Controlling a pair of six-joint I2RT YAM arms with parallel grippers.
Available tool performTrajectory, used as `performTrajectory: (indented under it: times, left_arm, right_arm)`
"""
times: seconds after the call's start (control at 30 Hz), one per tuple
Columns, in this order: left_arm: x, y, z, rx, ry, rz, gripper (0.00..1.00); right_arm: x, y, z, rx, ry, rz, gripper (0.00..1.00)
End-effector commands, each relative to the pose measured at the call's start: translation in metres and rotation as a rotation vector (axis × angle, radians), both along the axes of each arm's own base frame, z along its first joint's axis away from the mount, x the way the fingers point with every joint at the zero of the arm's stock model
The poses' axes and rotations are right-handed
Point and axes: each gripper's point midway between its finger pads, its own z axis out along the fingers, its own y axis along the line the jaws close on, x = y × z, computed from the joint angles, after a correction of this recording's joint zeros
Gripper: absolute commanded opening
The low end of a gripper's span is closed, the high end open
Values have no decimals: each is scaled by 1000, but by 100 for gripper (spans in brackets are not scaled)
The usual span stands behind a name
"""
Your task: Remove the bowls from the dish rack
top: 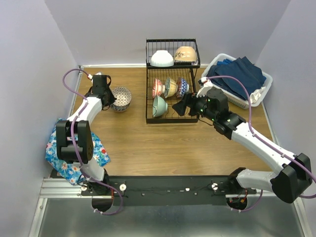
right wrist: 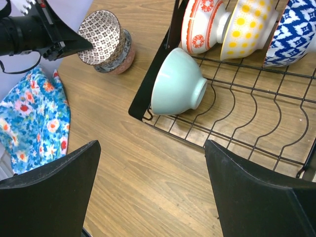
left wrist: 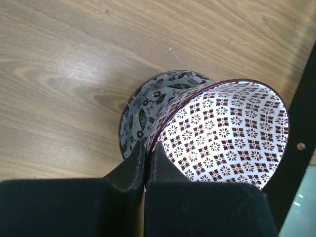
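My left gripper (top: 111, 98) (left wrist: 146, 148) is shut on the rim of a white bowl with a maroon pattern (left wrist: 227, 131), held tilted over a grey floral bowl (left wrist: 148, 101). The right wrist view shows this stack (right wrist: 104, 42) with a pink bowl at the bottom. The black wire dish rack (top: 150, 120) holds a mint-green bowl (top: 159, 105) (right wrist: 177, 84), a red-patterned bowl (top: 157, 88), a yellow-dotted bowl (top: 170, 87) and a blue-zigzag bowl (top: 182, 87) below. A white bowl (top: 162, 59) and a beige bowl (top: 185, 54) sit on the upper shelf. My right gripper (top: 180, 106) (right wrist: 152, 145) is open and empty over the rack's front edge, near the mint bowl.
A white plastic basket of blue cloths (top: 262, 90) stands right of the rack. A floral cloth (top: 58, 157) (right wrist: 32, 118) lies at the table's left front corner by the left arm's base. Walls close in the table on three sides.
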Motion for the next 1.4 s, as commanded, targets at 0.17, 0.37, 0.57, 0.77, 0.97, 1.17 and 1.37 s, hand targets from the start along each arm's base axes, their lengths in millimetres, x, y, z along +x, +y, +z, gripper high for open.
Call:
performTrajectory:
  times: [0.17, 0.37, 0.57, 0.77, 0.97, 1.17, 1.37]
  left_arm:
    - [8, 1, -12, -21, 27, 9, 10]
    - [7, 10, -14, -24, 31, 28, 36]
    - [1, 13, -3, -10, 21, 31, 59]
    - [-11, 16, 10, 12, -3, 31, 77]
    - [-30, 10, 13, -6, -13, 8, 77]
    - [-58, 6, 11, -19, -9, -15, 76]
    - [-87, -3, 20, -25, -72, -78, 77]
  right_arm:
    - [0, -7, -7, -50, -7, -19, 94]
    - [1, -3, -13, -54, 7, -9, 94]
    - [5, -3, -14, -68, 6, -15, 94]
    - [11, -3, -19, -91, 21, -26, 94]
    - [19, -3, -21, -90, 39, -64, 94]
    - [31, -7, -29, -103, 77, -136, 99]
    - [38, 3, -36, -73, 121, -146, 100]
